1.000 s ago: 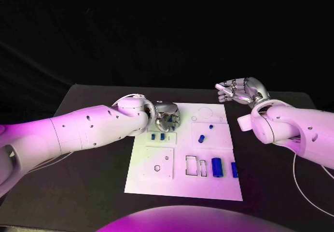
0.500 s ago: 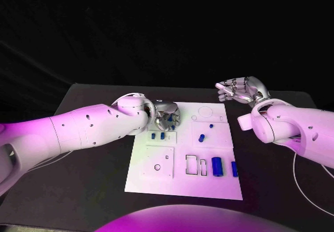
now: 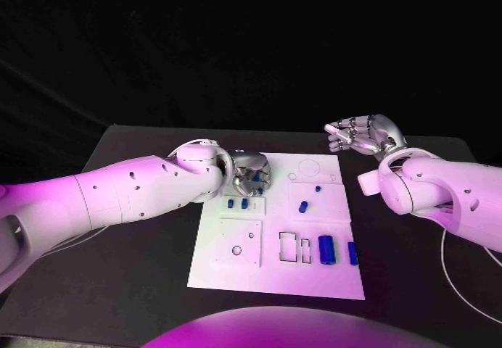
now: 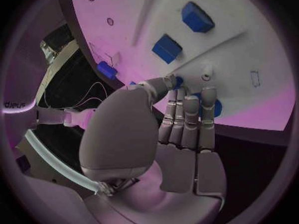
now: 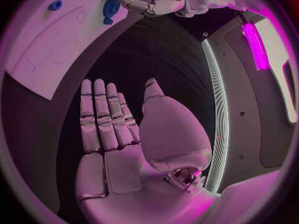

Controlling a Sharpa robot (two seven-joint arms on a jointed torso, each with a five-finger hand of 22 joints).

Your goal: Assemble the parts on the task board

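Black surface [image 3: 125, 283] holds the task board [image 3: 277, 279]; left hand [image 3: 250, 179] curls down onto its far-left corner, whether gripping I cannot tell, right hand [image 3: 361, 135] spread, holding nothing.

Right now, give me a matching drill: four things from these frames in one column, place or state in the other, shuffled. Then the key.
Column A
1. left hand
2. right hand
3. large blue cylinder
4. two small blue blocks

Column B
a. lies in the near row of the task board, toward its right side
b. raised off the board beyond its far right corner, holding nothing, fingers apart
c. sit side by side on the board just in front of the left hand
d. over the board's far left part, fingers pointing down at it

Pairs: 1-d, 2-b, 3-a, 4-c
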